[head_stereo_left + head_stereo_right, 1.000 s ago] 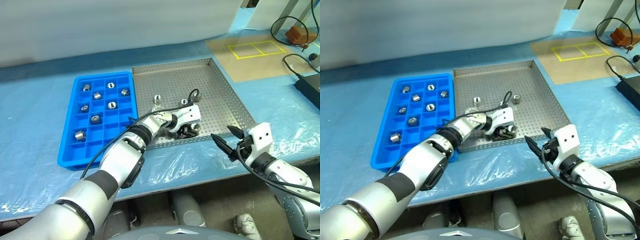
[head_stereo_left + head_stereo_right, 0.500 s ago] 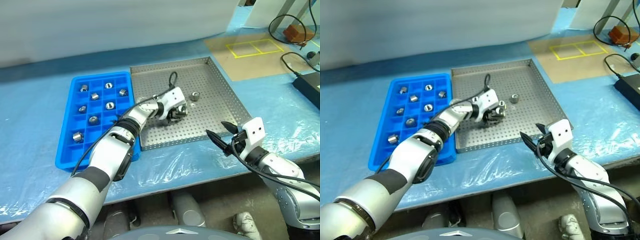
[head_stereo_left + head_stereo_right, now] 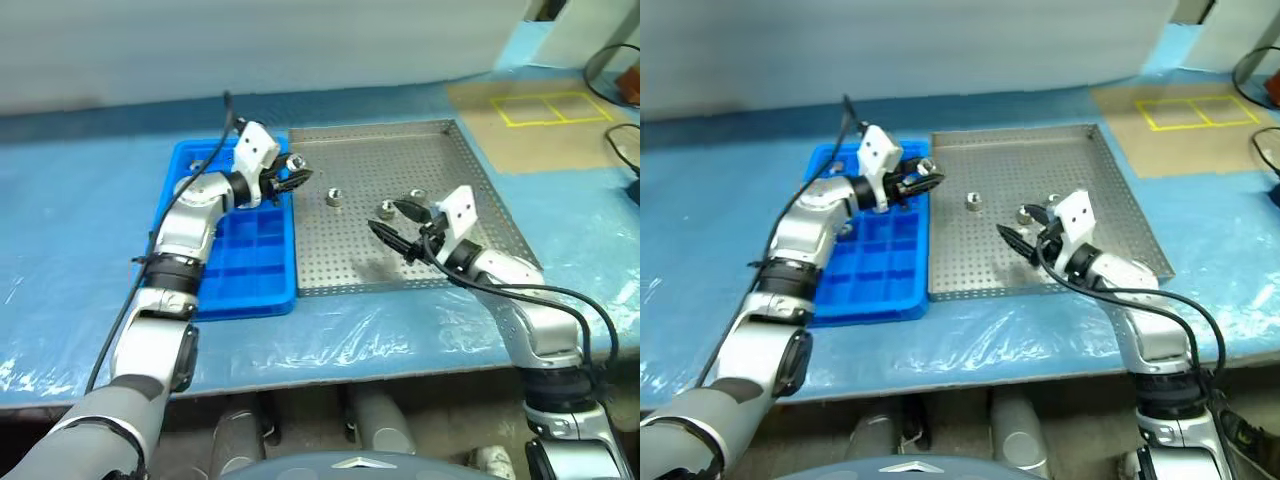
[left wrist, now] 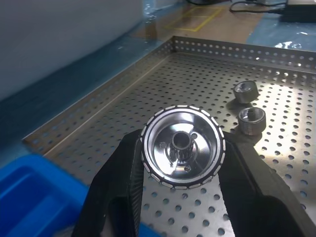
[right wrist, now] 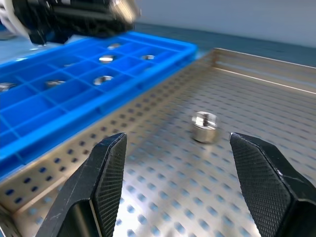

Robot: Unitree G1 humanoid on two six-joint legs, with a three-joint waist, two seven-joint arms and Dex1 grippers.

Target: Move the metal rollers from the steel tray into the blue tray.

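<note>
- One open tool nearest us: right tool (image 5: 176,138), fingers spread wide, holding nothing, low over the near part of the steel tray (image 3: 450,160), pointing toward our left.
- Single loose roller (image 5: 205,127) lies ahead of that tool, a touch to one side of its line and apart from both pads; it stands on end on the perforated sheet, hollow up.
- Two more rollers sit close by the right tool, one (image 3: 386,208) just beside its fingertips and one (image 3: 415,197) next to it.
- Further out, left tool (image 3: 290,175) is clamped on a metal roller (image 4: 181,144), with the pads on its round sides and the hollow end facing back along the tool, so its axis runs level.
- Key relation: the held roller hangs over the steel tray, just right of the blue tray (image 3: 245,300) rim, and the compartments lie to its left.
- We judge the left arm needs a short carry left before it lets go.
- Blue tray's far compartments hold rollers already, near ones look empty; both trays sit side by side on the blue counter (image 3: 80,230).
</note>
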